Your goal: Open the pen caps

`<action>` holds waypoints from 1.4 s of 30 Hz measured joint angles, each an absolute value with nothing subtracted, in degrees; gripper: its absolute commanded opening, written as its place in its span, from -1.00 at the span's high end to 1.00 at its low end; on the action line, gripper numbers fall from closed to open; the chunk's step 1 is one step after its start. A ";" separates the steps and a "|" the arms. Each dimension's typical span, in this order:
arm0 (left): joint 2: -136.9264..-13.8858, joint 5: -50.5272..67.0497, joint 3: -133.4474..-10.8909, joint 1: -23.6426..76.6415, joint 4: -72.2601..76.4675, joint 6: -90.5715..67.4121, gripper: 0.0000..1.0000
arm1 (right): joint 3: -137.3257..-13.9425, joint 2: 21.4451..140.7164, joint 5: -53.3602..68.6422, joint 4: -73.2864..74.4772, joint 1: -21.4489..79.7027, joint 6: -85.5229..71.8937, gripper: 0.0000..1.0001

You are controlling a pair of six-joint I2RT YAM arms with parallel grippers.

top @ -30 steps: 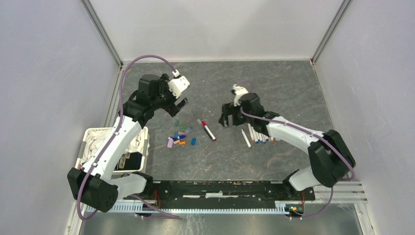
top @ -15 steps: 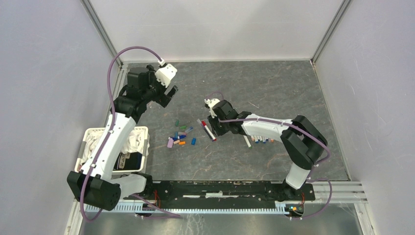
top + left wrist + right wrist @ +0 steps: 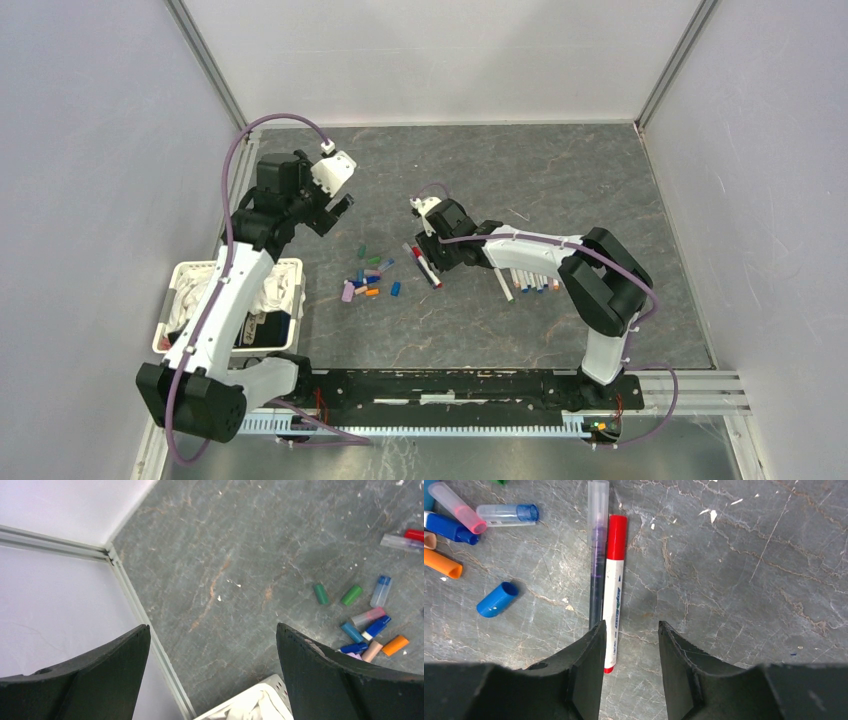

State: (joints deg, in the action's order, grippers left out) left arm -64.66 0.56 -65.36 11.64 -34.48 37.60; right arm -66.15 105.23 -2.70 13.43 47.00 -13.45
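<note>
Above the grey counter (image 3: 560, 180), the left claw (image 3: 211, 630) gapes fully wide and empty, with loose pen caps (image 3: 367, 625) scattered ahead to its right. The right claw (image 3: 631, 625) stands half open, gripping nothing; a red-capped pen (image 3: 613, 590) has its near end between the fingers.

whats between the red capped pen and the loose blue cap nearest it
A clear purple pen, alongside the red-capped pen; right wrist view shows it.

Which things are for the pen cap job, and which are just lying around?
For the job: red-capped pen, see-through purple pen, loose caps, row of white pens.
Just lying about: white basket, cloths in it.
</note>
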 measured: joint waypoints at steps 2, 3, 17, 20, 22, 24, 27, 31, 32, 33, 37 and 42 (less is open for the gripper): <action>-66.28 1.32 -65.23 11.62 -35.16 37.52 -1.00 | -66.59 105.23 -2.59 13.50 47.00 -13.47 0.05; -67.31 1.83 -65.25 11.60 -35.33 37.41 -0.99 | -66.74 105.23 -2.44 13.45 47.00 -13.50 0.05; -70.78 6.37 -65.21 11.60 -37.19 33.36 -0.96 | -66.85 106.06 0.27 13.45 47.27 -13.67 0.13; -70.78 7.01 -65.21 11.60 -37.21 33.01 -0.96 | -66.85 106.08 0.47 13.45 47.37 -13.65 0.18; -70.78 7.73 -65.21 11.60 -37.21 32.82 -0.96 | -66.85 106.28 0.47 13.43 47.48 -13.67 0.24; -70.78 8.23 -65.21 11.60 -37.30 32.77 -0.96 | -66.85 106.74 0.45 13.39 47.53 -13.69 0.27; -70.78 9.63 -65.21 11.60 -37.85 32.77 -0.95 | -66.70 107.81 0.38 13.39 47.53 -13.69 0.34; -71.02 12.03 -65.21 11.60 -39.22 32.80 -0.92 | -66.63 108.38 -0.54 12.78 47.59 -13.65 0.38; -71.24 12.62 -65.21 11.60 -39.55 32.80 -0.93 | -66.61 108.40 -0.75 12.60 47.59 -13.67 0.38; -71.55 13.30 -65.21 11.60 -40.01 32.80 -0.94 | -66.39 108.40 -1.06 12.29 47.59 -13.65 0.38; -72.18 16.38 -64.95 11.62 -41.15 32.80 -0.99 | -65.47 108.27 -2.28 10.28 47.64 -13.65 0.56; -72.18 21.78 -63.83 12.47 -41.80 32.93 -1.00 | -63.83 107.13 -2.52 8.97 47.24 -13.52 1.00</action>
State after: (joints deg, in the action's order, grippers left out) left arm -72.18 21.78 -63.83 12.47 -41.80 32.93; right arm -63.83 107.13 -2.52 8.97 47.24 -13.52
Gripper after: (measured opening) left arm 0.994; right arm 0.077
